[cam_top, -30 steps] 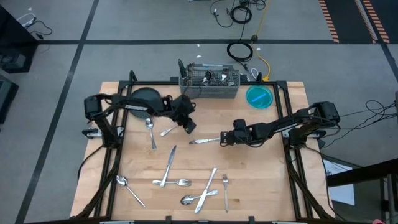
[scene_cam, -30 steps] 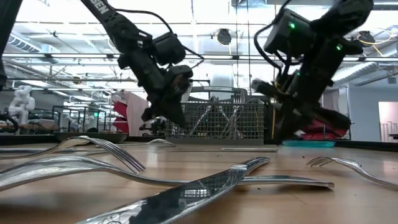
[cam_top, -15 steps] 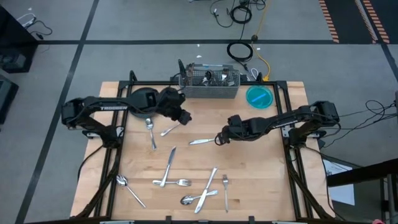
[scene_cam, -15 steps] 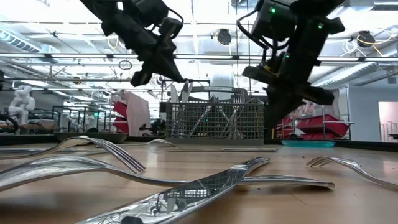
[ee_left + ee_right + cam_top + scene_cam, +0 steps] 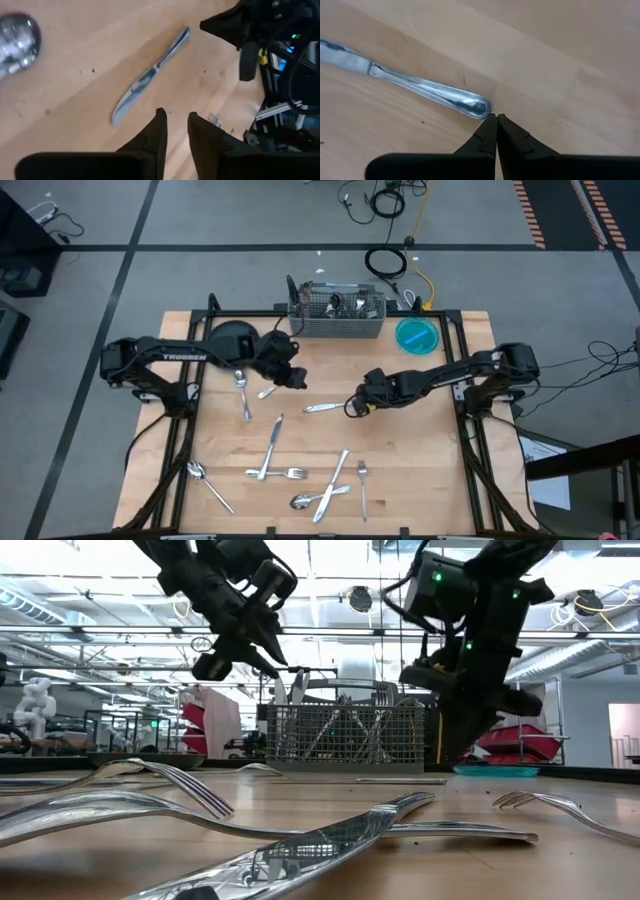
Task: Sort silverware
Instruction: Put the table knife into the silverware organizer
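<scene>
table: pale wood-grain butcher-block top (image 5: 420, 480), flat and matte, framed by dark rails.
caddy: grey wire mesh (image 5: 337, 323) at the far edge, centre, already bristling with upright handles; a dark round plate (image 5: 228, 338) sits left of it, a blue dish (image 5: 417, 336) right.
silverware: thin, shiny, slippery metal pieces scattered flat on the wood, mostly across the near half; two spoons and a knife lie in the left-middle area.
left gripper: raised above the table (image 5: 296, 378), between plate and centre, jaws a narrow gap apart and holding nothing, as its wrist view shows (image 5: 176, 131).
right gripper: low at table centre (image 5: 352, 408), fingers pressed together, empty (image 5: 496, 131).
knife: a table knife (image 5: 324, 407) lying flat at centre, long axis roughly left-right across the table; smooth blade toward the left arm, rounded bulbous handle end (image 5: 476, 106) toward the right.
key relation: the handle tip lies just beside the right gripper's closed fingertips, nearly touching, the knife running straight away from them; I judge the right arm the nearer and better placed.
next move, judged: those jaws must spread and straddle the handle crosswise; a low, glossy, flat handle may skid or pivot on the wood if nudged endwise.
</scene>
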Available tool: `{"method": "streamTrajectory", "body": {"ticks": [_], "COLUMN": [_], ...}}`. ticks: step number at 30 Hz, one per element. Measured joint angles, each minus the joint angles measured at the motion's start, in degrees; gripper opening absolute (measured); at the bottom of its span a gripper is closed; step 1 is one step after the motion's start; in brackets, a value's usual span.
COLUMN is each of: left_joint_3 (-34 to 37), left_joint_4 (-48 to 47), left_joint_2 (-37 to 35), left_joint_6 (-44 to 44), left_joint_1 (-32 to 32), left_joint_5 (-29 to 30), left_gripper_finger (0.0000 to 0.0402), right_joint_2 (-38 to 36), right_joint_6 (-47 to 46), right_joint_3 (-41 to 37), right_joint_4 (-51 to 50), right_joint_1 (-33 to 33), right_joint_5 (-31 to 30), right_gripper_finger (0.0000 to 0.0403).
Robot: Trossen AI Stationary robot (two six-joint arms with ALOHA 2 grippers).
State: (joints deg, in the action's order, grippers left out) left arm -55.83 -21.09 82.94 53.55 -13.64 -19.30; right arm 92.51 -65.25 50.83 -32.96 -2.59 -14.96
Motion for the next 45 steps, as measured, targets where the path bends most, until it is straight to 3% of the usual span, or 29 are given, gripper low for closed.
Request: {"method": "streamTrajectory", "body": {"ticks": [8,18,31,45], "left_joint_3": [1.4,5.1,15.2,18.7], "left_joint_4": [-1.0,0.2,17.9,21.2], "left_joint_2": [0.0,0.0,0.0,1.6], "left_joint_6": [4.6,7.3,25.0,33.3], "left_joint_1": [3.0,5.4,8.7,11.0], "left_joint_5": [-0.1,2.7,9.7,13.7], "left_gripper_finger": [0.0116,0.0119,0.0119,0.0119], "right_joint_2": [4.1,4.1,6.5,6.6], "right_joint_6": [1.3,2.7,-0.5,-4.4], "right_joint_3": [0.0,0.0,0.3,0.1], "right_joint_4": [4.4,4.7,8.1,9.3], "right_joint_1": [0.0,0.2,-0.2,-0.1], "right_joint_5": [1.3,1.3,2.5,4.5], "right_gripper_finger": [0.0000,0.0000,0.0000,0.0000]}}
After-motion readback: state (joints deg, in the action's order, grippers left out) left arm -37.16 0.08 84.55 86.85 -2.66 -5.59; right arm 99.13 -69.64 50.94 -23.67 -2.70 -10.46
